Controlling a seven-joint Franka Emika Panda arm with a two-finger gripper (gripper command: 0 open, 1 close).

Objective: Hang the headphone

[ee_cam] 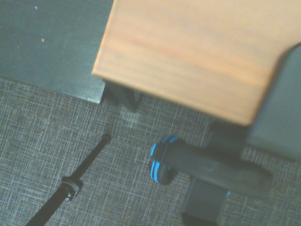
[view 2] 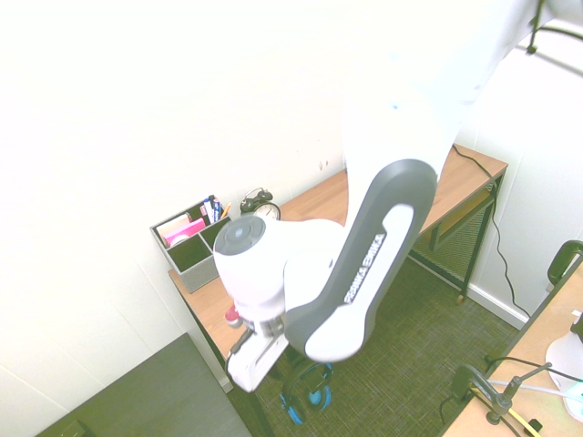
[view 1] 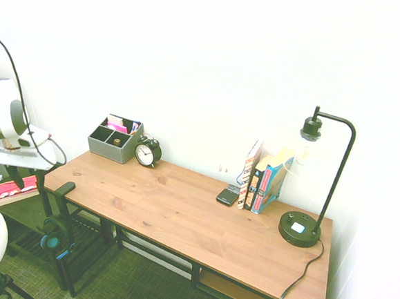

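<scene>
Headphone [view 1: 56,238] hangs on hook [view 1: 64,189] at desk's [view 1: 181,214] left end, hanging looks done; gripper opening; next, clear away.

Both exterior views are strongly overexposed: the white wall [view 1: 214,60] burns out to a flat glare and colours look washed. Light is even and diffuse, throwing only soft, faint shadows under the long wooden surface [view 1: 181,217]. In the second exterior view the white robot arm [view 2: 364,246] looms large and stretched, bowed by wide-angle distortion. The wrist view is dimmer and soft, but the weave of the grey carpet shows clearly.
</scene>
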